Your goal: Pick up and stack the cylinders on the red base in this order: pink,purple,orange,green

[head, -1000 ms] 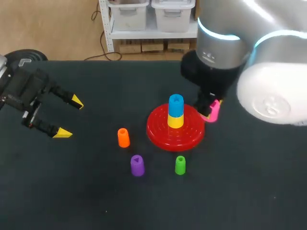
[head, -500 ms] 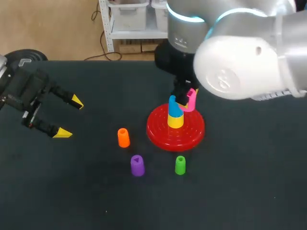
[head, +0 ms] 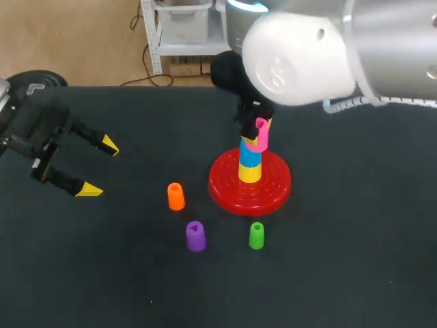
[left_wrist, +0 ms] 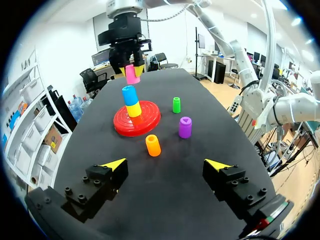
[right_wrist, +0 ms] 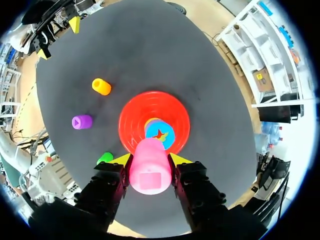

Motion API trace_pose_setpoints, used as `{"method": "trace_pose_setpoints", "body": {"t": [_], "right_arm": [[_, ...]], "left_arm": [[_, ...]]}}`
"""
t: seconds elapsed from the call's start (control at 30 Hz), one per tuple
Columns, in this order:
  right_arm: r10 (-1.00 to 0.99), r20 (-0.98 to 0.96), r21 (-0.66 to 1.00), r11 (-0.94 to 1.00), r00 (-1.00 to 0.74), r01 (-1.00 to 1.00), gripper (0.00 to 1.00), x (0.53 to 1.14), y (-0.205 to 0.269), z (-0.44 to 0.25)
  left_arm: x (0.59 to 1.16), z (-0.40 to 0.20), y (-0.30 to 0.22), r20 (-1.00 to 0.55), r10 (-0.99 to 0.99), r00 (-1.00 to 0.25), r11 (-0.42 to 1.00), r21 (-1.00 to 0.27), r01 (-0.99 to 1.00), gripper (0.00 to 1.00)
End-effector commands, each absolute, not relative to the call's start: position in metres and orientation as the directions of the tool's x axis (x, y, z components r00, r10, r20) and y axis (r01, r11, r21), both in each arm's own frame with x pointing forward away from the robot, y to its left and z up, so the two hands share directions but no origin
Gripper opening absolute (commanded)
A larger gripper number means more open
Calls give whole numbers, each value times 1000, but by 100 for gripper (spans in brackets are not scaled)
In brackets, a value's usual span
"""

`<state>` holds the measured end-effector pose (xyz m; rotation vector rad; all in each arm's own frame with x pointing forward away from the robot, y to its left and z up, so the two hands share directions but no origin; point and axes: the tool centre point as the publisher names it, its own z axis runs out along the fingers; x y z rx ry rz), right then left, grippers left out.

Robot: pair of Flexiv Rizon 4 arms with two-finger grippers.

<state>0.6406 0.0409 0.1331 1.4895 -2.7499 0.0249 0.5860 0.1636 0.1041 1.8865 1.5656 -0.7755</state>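
Observation:
My right gripper (head: pixel 258 130) is shut on the pink cylinder (head: pixel 260 134) (right_wrist: pixel 149 167) (left_wrist: pixel 132 73), held just above and slightly beside the blue cylinder (head: pixel 250 156) (right_wrist: pixel 160 134). The blue one sits on a yellow cylinder (head: pixel 249 173) at the middle of the red base (head: pixel 272 189) (right_wrist: pixel 135 115) (left_wrist: pixel 146 120). On the table in front of the base stand the orange (head: pixel 175 196) (left_wrist: pixel 153 145), purple (head: pixel 195 236) (left_wrist: pixel 185 127) and green (head: pixel 256 235) (left_wrist: pixel 176 104) cylinders. My left gripper (head: pixel 95 166) (left_wrist: pixel 165 166) is open and empty, far left of the base.
The dark table (head: pixel 341 260) has bare room to the right of the base and along the near edge. My right arm's bulky white and grey links (head: pixel 307 48) hang over the far side of the table.
My right arm has carried the pink cylinder from the base's right side leftward to just over the blue cylinder. The left arm has stayed still.

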Motion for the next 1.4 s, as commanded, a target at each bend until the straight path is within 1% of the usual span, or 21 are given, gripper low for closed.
{"method": "trace_pose_setpoints", "body": {"t": [0.03,0.53,1.4], "right_arm": [[-838,63,17,543,-542,-839,0,651,45,131],[-843,95,34,534,-530,-845,0,658,48,119],[-834,106,-11,543,-541,-839,0,660,47,114]], "left_arm": [[586,103,164,-737,659,152,-160,60,985,100],[586,103,164,-737,659,152,-160,60,985,100],[586,103,164,-737,659,152,-160,60,985,100]]}}
